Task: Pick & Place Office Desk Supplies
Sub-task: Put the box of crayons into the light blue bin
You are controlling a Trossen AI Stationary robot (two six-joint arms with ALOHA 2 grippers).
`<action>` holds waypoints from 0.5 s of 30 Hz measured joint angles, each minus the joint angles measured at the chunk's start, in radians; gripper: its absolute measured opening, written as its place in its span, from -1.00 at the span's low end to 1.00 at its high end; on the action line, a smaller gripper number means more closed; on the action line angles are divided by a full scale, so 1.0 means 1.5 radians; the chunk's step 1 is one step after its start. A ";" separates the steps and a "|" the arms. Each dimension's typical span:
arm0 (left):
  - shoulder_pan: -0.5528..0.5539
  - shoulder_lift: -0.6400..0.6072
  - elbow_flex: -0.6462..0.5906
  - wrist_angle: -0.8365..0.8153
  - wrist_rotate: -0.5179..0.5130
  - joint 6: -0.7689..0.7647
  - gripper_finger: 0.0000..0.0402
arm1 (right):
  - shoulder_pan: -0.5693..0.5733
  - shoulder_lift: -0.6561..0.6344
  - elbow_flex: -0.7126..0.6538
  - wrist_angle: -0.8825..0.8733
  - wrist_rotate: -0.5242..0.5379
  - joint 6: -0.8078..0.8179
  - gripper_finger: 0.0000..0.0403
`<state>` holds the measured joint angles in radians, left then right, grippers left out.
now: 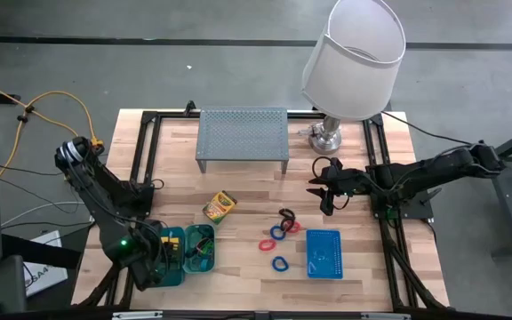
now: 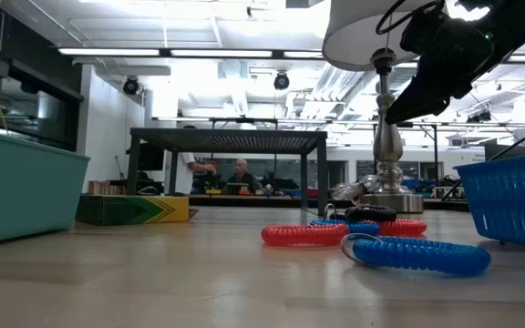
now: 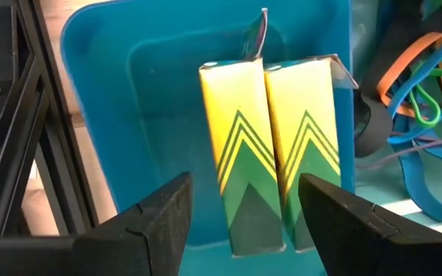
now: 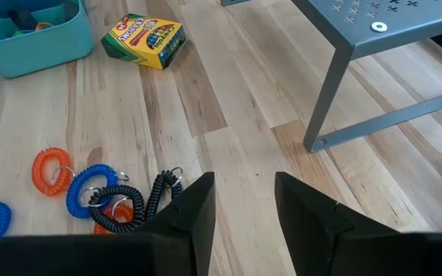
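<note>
Two yellow-green crayon boxes (image 3: pixel 275 161) stand on edge side by side in a teal tray (image 3: pixel 129 92) at the table's near left. My left gripper (image 3: pixel 244 230) hangs open right above them, pointing down, one finger off their left side, the other over the right-hand box, touching neither. A second teal tray (image 1: pixel 201 249) beside it holds coloured bands (image 3: pixel 417 107). A third crayon box (image 1: pixel 220 206) lies flat on the table. Red, blue and black band loops (image 1: pixel 278 236) lie mid-table beside the blue mesh basket (image 1: pixel 324 254). My right gripper (image 1: pixel 327 191) hovers open over the table's right, slanting down, holding nothing.
A grey perforated riser shelf (image 1: pixel 243 138) stands at the far middle and a white-shaded lamp (image 1: pixel 354 53) at the far right. Black frame rails (image 1: pixel 145 160) run along the table's edges. Bare wood lies between the flat crayon box and the loops.
</note>
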<state>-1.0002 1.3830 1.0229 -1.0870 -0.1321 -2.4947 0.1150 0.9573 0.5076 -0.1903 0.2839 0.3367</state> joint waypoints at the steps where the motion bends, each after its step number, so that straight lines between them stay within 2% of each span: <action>1: -0.001 -0.001 0.000 0.000 0.000 -0.003 0.15 | 0.000 0.000 0.000 0.000 0.000 0.000 -0.38; 8: 0.001 -0.001 0.000 0.000 -0.005 -0.005 0.15 | 0.000 0.000 0.000 0.000 0.000 0.000 -0.38; 15: 0.035 -0.001 0.000 0.000 -0.085 0.055 0.15 | 0.000 0.000 0.000 0.000 0.000 0.000 -0.38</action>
<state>-0.9482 1.3811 1.0232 -1.0866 -0.2592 -2.4119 0.1150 0.9573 0.5078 -0.1905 0.2840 0.3367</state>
